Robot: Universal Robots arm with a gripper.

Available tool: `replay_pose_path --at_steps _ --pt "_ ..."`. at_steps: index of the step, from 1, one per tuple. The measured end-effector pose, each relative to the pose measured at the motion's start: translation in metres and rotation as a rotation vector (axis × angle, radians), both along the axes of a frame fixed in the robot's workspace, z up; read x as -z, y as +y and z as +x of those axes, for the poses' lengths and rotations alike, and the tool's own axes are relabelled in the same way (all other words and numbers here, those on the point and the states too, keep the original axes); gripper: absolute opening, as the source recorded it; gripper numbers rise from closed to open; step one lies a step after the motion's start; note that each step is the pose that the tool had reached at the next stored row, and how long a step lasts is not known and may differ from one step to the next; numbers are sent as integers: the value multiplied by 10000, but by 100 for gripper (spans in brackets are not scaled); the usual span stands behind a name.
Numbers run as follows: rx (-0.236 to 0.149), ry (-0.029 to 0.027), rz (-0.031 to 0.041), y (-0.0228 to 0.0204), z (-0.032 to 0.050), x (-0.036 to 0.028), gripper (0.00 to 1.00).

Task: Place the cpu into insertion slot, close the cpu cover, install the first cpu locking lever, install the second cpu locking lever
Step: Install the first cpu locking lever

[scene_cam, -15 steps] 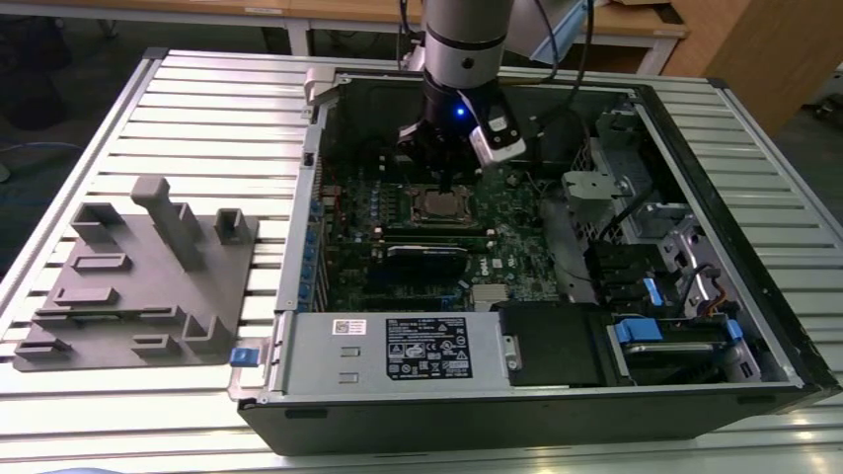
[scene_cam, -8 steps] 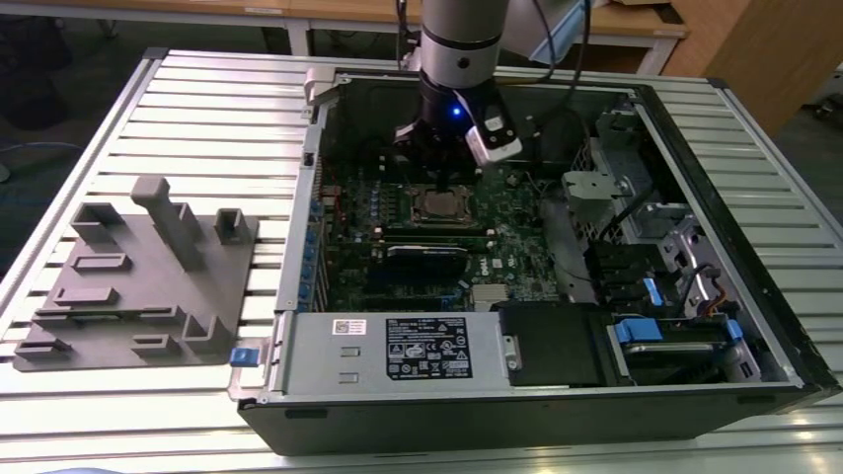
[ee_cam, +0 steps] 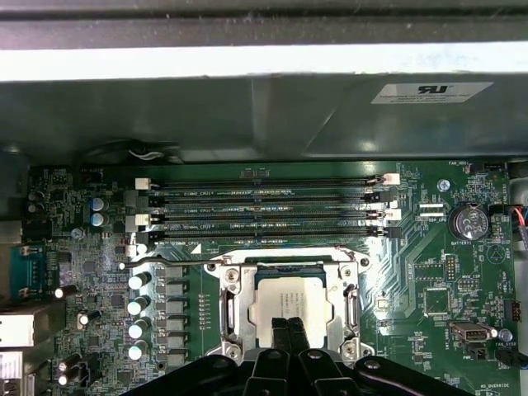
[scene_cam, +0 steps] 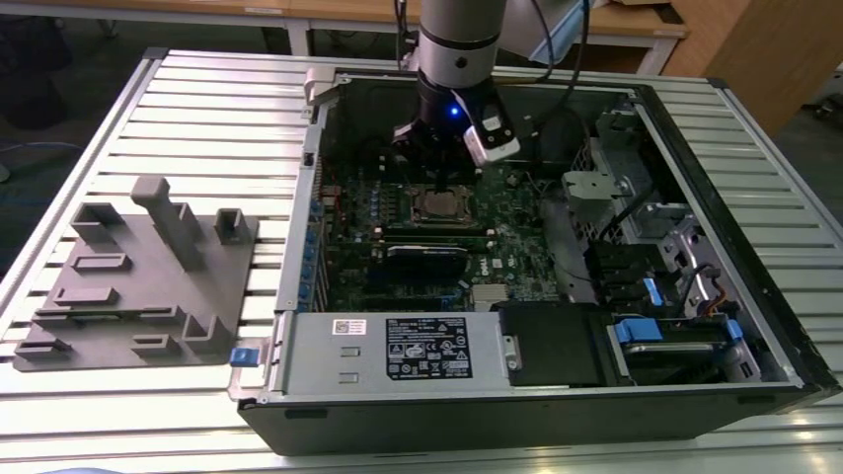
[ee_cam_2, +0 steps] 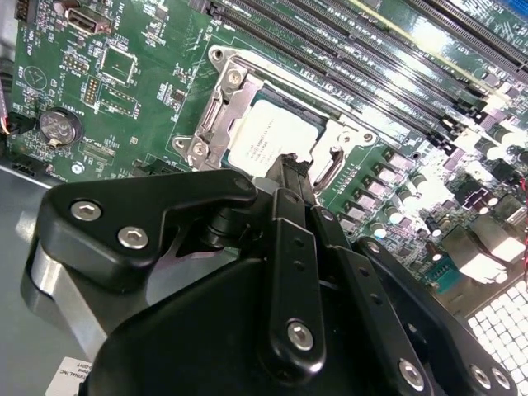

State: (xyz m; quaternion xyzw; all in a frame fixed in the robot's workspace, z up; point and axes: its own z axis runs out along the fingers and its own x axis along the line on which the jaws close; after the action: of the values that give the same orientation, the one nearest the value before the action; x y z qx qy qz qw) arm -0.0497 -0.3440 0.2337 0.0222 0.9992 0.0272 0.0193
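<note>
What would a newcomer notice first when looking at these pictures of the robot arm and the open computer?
First, the robot arm reaching down into the open computer case in the exterior view. Its shut gripper is right over the cpu, which sits in the silver-rimmed insertion slot on the green motherboard. A grey fixture block lies at the exterior view's left.

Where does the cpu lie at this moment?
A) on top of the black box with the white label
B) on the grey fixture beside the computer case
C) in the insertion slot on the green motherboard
C: in the first wrist view the cpu sits flat inside the insertion slot, with the gripper just above its edge.
</note>
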Motion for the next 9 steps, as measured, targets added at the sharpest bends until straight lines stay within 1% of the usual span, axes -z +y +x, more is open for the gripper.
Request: replay_pose_path --at_steps 6,9 --pt "1 0 1 0 0 -7 11" --pt "0 0 -1 1 -13 -8 11"
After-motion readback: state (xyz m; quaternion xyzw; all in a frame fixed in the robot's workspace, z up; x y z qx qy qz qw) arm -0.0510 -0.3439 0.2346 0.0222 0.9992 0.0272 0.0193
